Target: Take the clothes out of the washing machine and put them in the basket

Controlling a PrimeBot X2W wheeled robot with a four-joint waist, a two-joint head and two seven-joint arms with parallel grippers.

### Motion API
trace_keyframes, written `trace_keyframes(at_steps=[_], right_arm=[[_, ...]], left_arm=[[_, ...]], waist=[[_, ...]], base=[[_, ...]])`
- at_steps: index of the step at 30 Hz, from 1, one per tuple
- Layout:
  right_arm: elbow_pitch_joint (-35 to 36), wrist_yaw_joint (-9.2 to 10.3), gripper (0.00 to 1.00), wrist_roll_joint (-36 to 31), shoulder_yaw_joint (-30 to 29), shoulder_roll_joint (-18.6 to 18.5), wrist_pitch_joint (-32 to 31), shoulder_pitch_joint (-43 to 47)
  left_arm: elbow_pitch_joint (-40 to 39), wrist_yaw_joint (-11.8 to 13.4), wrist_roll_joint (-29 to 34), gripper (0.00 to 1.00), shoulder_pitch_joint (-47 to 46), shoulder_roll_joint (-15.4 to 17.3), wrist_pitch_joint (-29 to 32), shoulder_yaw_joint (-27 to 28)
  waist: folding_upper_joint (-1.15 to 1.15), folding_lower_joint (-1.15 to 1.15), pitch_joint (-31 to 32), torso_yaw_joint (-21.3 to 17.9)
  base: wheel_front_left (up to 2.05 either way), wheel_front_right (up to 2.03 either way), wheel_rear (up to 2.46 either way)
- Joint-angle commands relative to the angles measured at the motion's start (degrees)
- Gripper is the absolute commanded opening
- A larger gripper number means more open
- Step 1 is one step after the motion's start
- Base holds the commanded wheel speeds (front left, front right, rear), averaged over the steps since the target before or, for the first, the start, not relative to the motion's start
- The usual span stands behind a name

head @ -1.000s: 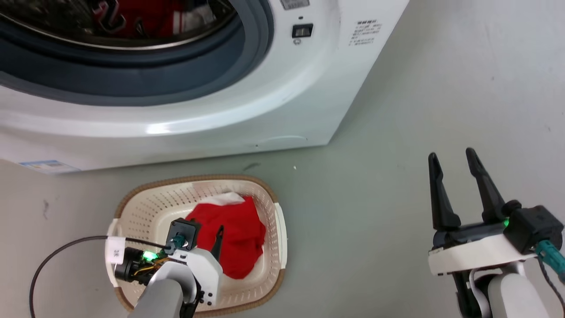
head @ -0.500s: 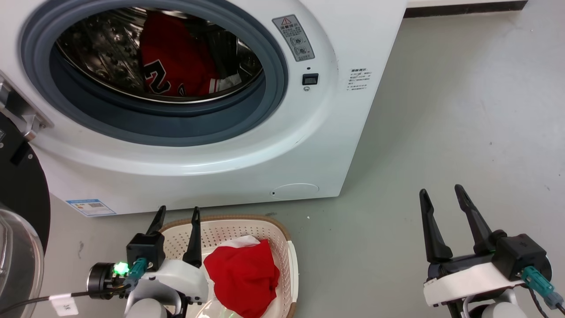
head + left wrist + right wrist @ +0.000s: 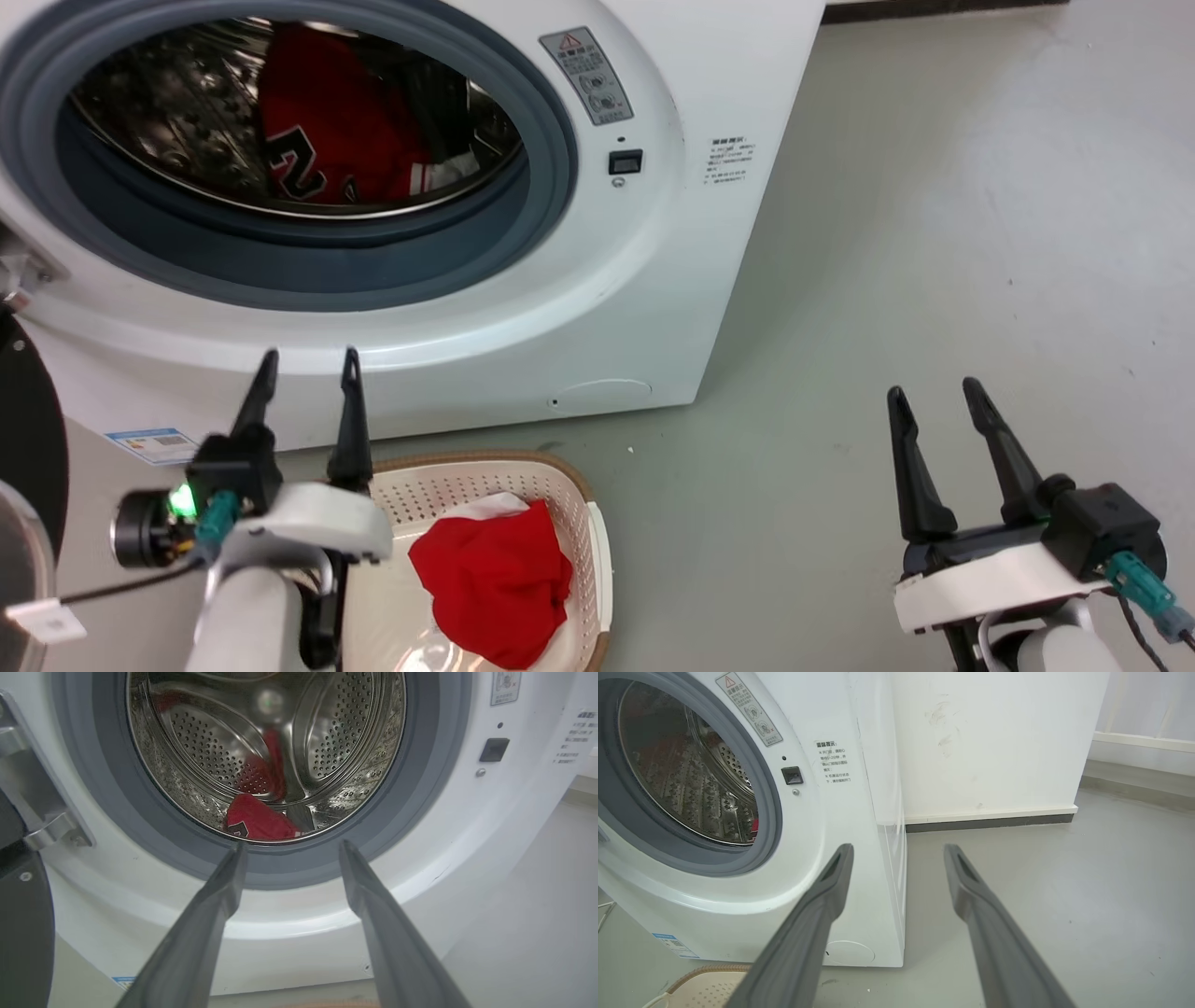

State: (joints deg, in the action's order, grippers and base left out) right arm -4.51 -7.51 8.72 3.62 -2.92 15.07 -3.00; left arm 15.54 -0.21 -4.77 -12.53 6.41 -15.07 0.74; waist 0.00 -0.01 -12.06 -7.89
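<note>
Head view: red garment (image 3: 495, 579) in basket (image 3: 485, 467), left gripper (image 3: 310, 356) and right gripper (image 3: 934, 388) spread, empty; left wrist view: jersey (image 3: 257, 823) low in drum (image 3: 345, 728).

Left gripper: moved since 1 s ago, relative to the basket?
Yes. The left gripper was over the basket interior by the red garment; now its open fingers point past the basket's far rim, toward the washing machine opening.

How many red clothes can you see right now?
2. One red garment lies in the basket, and one red jersey sits inside the washing machine drum. More could be hidden deeper in the drum or underneath these.
</note>
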Motion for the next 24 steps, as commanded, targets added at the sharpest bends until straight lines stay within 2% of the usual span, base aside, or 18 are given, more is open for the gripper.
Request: trace_keyframes(at_steps=[1, 9, 14, 19, 24], right_arm=[[0.3, 0.04, 1.0, 0.5, 0.1, 0.1, 0.1, -1.1], [1.2, 0.04, 1.0, 1.8, 0.1, 0.1, 0.1, -5.2], [2.0, 0.04, 1.0, 3.8, 0.7, 0.1, 0.1, -8.6], [3.0, 0.04, 1.0, 5.5, 0.7, 0.1, 0.2, -11.0], [3.8, 0.04, 1.0, 7.2, 0.8, 0.1, 0.2, -12.9]], left_arm=[[0.3, -0.2, 0.2, 1.0, -1.1, 0.3, -0.1, 0.4], [9.3, -3.1, 0.2, 1.0, -15.6, 4.0, -0.1, 2.1], [16.7, -3.8, 1.2, 1.0, -26.6, 7.7, -0.1, 2.4], [24.2, -4.2, 2.1, 1.0, -37.1, 10.0, 0.2, 1.2], [31.1, -4.8, 4.1, 1.0, -48.9, 14.2, 3.0, -0.4]], waist=[[0.0, 0.01, -1.3, -0.9], [0.0, 0.01, -8.6, -3.5], [0.0, 0.01, -14.3, -6.1], [0.0, 0.01, -19.3, -7.8], [0.0, 0.01, -24.2, -9.5]], base=[[0.0, 0.0, 0.0], [0.0, 0.0, 0.0], [0.0, 0.0, 0.0], [0.0, 0.0, 0.0], [0.0, 0.0, 0.0]])
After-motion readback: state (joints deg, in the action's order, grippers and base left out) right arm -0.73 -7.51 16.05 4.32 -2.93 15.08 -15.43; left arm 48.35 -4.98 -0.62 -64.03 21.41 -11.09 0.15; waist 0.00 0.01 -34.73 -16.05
